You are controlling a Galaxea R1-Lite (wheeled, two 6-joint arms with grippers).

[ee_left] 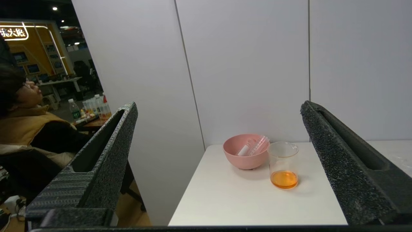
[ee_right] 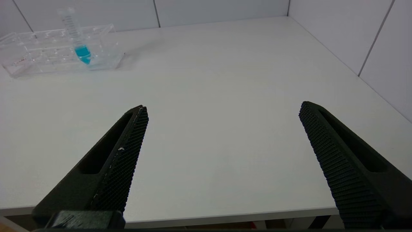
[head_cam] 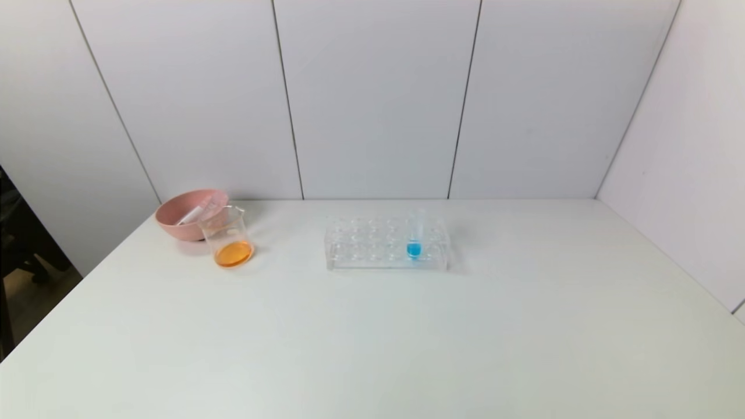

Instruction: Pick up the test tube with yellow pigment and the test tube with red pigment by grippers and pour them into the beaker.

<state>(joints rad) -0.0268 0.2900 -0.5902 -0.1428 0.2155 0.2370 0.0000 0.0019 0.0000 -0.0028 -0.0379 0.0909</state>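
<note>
A: Starting with the biggest thing, what is sitting on the desk [head_cam: 372, 349]?

B: Toward the middle, the clear tube rack [head_cam: 386, 244] is holding just one tube, the one with the blue bottom [head_cam: 414, 235], standing upright. Off to the robot's left, the pink bowl [head_cam: 185, 216] is resting near the back wall, and the beaker [head_cam: 228, 237] is standing just in front of it, touching or nearly touching.

A: And the yellow and red tubes?

B: Neither is standing in the rack. Clear empty-looking tubes [ee_left: 254, 147] are lying tilted inside the bowl; I am judging those to be the two, though no pigment is showing in them, so I cannot say which is which. The beaker is holding a shallow layer of orange liquid [ee_left: 284, 179], which is looking like yellow and red mixed.

A: So the pouring is finished?

B: That is how I am reading it: both pours appear done and nothing seems left.

A: What are the arms doing?

B: Neither is showing in the head view. The left gripper [ee_left: 219, 164] is raised high at the desk's left part with its jaws spread wide, holding nothing. The right gripper [ee_right: 222, 161] is hovering at the near edge, well apart from the rack, jaws likewise wide and empty
</note>
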